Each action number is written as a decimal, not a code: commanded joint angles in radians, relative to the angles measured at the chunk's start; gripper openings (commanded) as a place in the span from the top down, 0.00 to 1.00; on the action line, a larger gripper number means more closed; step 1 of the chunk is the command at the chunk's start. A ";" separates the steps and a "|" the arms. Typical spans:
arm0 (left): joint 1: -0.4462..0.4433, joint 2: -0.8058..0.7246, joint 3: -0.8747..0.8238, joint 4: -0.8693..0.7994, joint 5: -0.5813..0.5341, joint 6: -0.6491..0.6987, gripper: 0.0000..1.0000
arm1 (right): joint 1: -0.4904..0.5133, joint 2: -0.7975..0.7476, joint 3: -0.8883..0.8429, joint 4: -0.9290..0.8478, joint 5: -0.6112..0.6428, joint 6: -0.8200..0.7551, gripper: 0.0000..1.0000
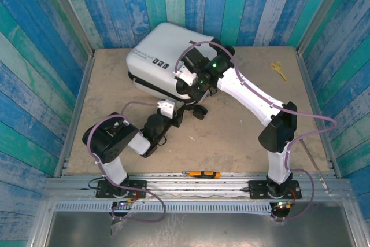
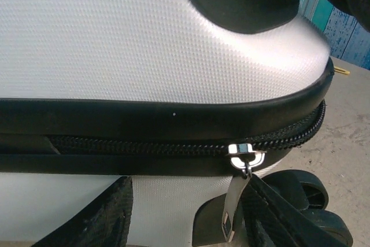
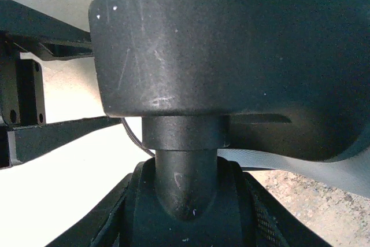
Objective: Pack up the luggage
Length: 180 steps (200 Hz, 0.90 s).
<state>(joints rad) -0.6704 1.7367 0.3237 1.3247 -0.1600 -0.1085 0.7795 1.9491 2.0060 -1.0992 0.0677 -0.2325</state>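
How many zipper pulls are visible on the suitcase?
1: a metal pull hanging from the suitcase zipper, between the fingers of the left gripper. Others may be hidden.

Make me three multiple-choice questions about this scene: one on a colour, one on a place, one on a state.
1. What colour is the suitcase shell? A. red B. white C. green
2. Where do the scissors lie? A. far right of the table B. at the arms' bases C. in an end effector
3. How does the left end effector stand? A. shut on a knife B. open around the zipper pull C. shut on a wheel
Key: 1 B, the shell is plainly white. 2 A, they lie near the table's far right corner. 3 B, its fingers stand apart with the pull hanging between them; it is the right end effector that closes on a wheel.
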 commanded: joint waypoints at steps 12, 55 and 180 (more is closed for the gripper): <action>-0.018 0.030 0.022 0.056 -0.024 0.007 0.51 | 0.006 -0.095 0.021 0.075 0.000 0.019 1.00; -0.030 -0.010 0.040 -0.012 0.053 0.016 0.73 | 0.006 -0.095 0.009 0.076 -0.014 0.032 0.99; -0.133 -0.111 -0.022 -0.010 -0.111 -0.048 0.98 | 0.099 -0.124 -0.089 0.194 -0.086 0.134 1.00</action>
<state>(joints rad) -0.7666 1.6985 0.3122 1.2552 -0.2375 -0.1356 0.8108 1.9041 1.9026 -1.0306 0.0509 -0.1558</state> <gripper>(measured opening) 0.062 0.425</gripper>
